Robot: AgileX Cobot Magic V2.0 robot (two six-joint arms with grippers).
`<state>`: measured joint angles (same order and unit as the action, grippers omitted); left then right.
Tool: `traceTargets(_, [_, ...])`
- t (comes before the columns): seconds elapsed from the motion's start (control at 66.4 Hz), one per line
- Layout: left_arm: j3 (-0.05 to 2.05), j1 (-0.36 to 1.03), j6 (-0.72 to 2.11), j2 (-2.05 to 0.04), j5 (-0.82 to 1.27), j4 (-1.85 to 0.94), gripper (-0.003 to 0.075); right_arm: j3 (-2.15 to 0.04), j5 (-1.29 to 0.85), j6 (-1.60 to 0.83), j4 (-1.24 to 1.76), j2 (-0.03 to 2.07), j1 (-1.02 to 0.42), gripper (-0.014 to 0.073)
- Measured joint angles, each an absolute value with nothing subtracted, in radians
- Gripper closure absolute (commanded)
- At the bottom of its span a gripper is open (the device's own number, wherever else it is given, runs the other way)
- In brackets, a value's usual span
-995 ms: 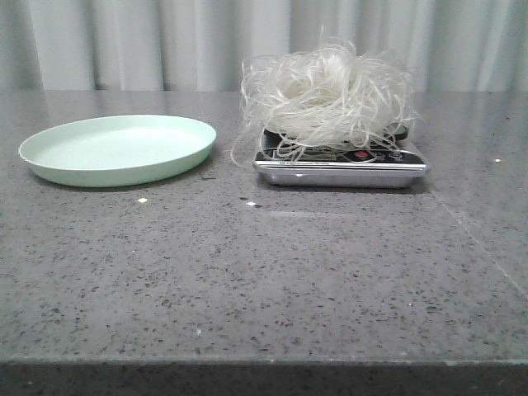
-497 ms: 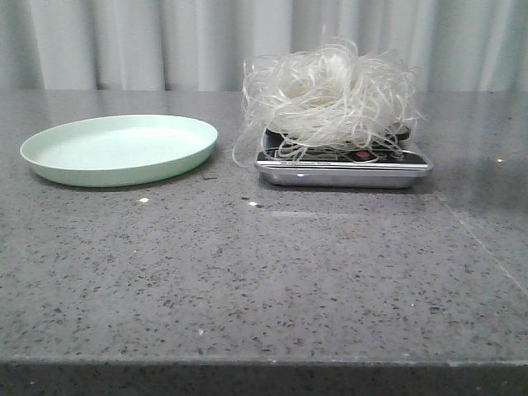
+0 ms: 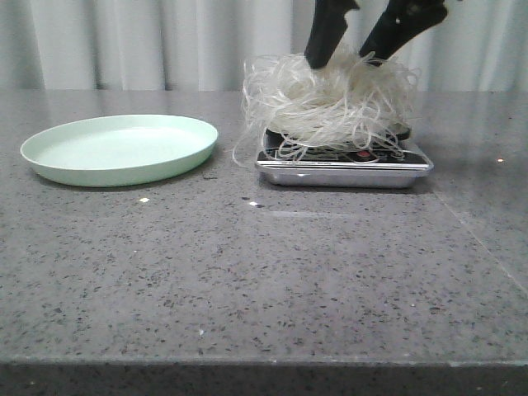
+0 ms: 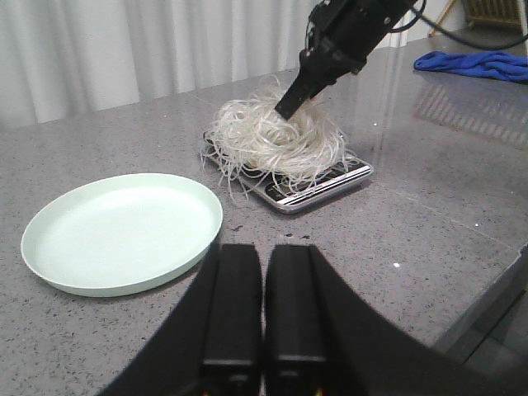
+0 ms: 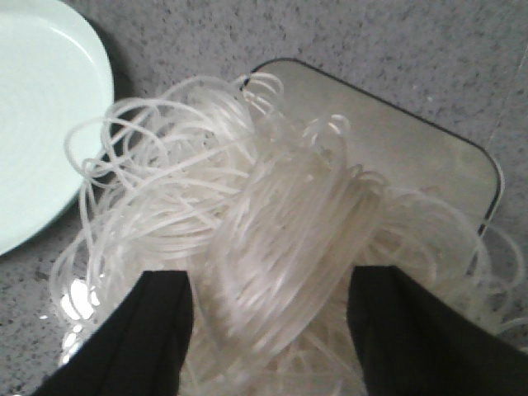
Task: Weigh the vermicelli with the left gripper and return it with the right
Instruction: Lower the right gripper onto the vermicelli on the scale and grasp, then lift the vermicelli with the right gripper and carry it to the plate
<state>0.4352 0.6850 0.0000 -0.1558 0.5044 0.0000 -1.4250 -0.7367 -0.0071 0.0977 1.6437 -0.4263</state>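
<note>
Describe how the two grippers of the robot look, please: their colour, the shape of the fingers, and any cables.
Both are matte black. The left gripper has two flat, blocky fingers with straight edges. The right gripper has longer fingers that taper toward the tips, under a black wrist body with dark cables looping from it. No markings are visible.

Speckled grey stone surface (image 3: 272, 280), glossy, with faint reflections. Pale green plate (image 3: 120, 148) on the left, shallow, lying flat. Silver scale (image 3: 342, 169) just beside it to the right, red button on its front panel. Pleated pale curtain (image 3: 148, 41) behind. Crumpled blue cloth (image 4: 478, 64) at the far edge.
</note>
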Motion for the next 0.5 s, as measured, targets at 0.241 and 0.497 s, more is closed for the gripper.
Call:
traceTargets(0.241, [0.435,0.685,0.0,-0.156,0.504,0.0,0.0593,-1.492,-0.796,-0.018,0.09,1.733,-0.428,0.047])
traceTargets(0.497, [0.435,0.685,0.0,-0.156,0.504,0.0,0.0593,-1.593,-0.904,-0.03,0.092,1.77,-0.428,0.0428])
